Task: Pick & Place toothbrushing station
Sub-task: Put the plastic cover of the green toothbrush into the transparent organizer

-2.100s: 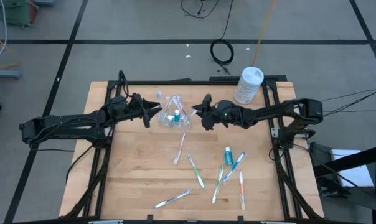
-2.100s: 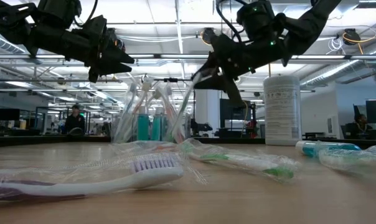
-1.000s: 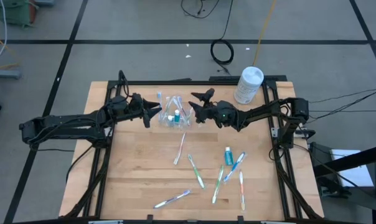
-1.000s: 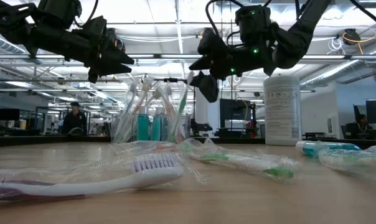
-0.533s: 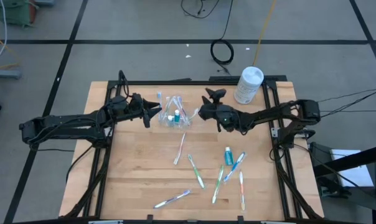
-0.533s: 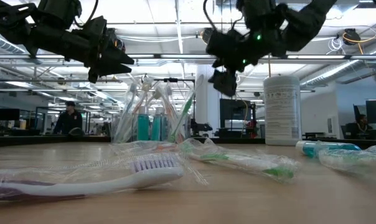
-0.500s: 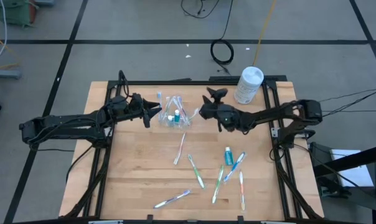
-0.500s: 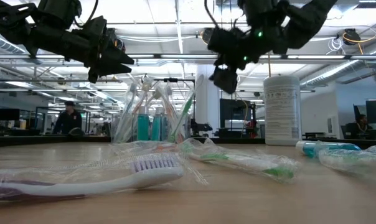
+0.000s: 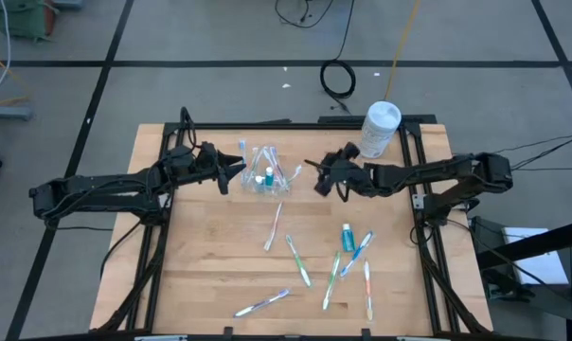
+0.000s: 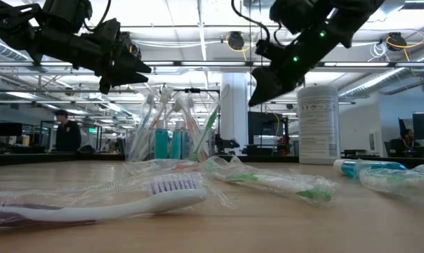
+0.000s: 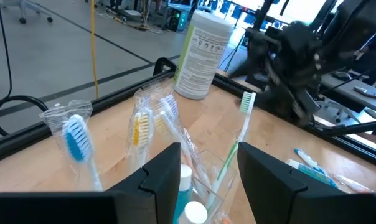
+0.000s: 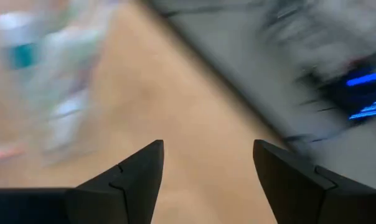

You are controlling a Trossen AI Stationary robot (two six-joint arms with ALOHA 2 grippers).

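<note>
The clear plastic cup [image 9: 264, 177] stands upright on the wooden table toward its far edge. Several wrapped toothbrushes lean on its rim, among them a green one [image 10: 206, 133], with blue toothpaste tubes [image 10: 161, 143] inside. My left gripper [image 9: 239, 170] is open and hovers above and just left of the cup; its wrist view looks down on the cup [image 11: 194, 199] between the fingers. My right gripper [image 9: 319, 178] is open and empty in the air, to the right of the cup.
Several wrapped toothbrushes [image 9: 298, 260] and a blue toothpaste tube [image 9: 347, 237] lie loose on the near half of the table. One toothbrush [image 9: 274, 227] lies just in front of the cup. A white canister [image 9: 380, 128] stands at the far right corner.
My right gripper has drawn back from beside the cup toward the table's right edge, turning as it went. The green toothbrush stays leaning in the cup. My left gripper has kept still.
</note>
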